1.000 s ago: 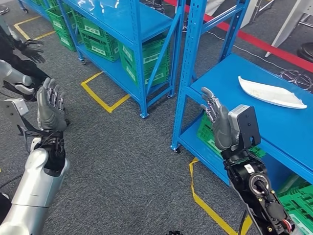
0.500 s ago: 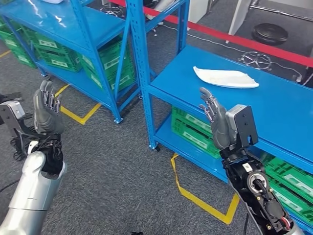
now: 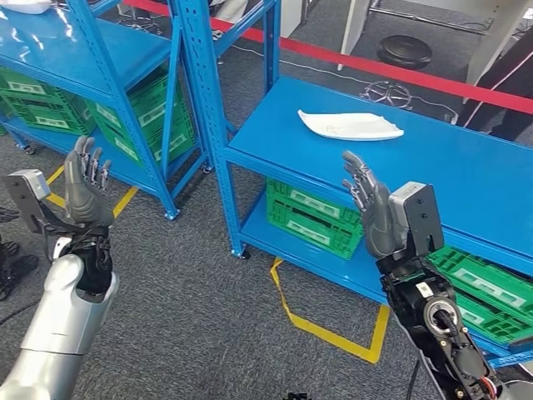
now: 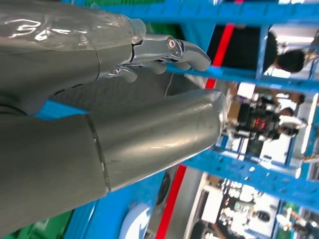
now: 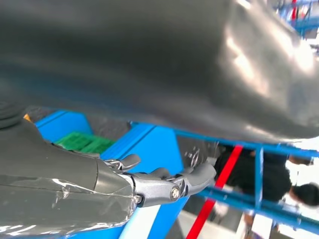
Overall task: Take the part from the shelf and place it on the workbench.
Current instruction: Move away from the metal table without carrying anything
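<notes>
Head view: both empty hands, left (image 3: 85, 185) and right (image 3: 371, 208), spread; part (image 3: 350, 125) on shelf (image 3: 452, 179) beyond right hand, grey floor (image 3: 188, 292) between.

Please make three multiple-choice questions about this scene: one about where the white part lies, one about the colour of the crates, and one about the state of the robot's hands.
1. Where does the white part lie?
A. on the floor
B. on the top of the blue shelf
C. inside a crate

2. What colour are the crates under the shelf?
A. green
B. red
C. grey

3. What state are the hands in?
A. both hold the part
B. the right hand holds a crate
C. both are raised, holding nothing

Answers:
1 B: the white part rests flat on the blue shelf.
2 A: the crates on the lower level are green.
3 C: the left hand and right hand are up with fingers apart, clear of the part.
</notes>
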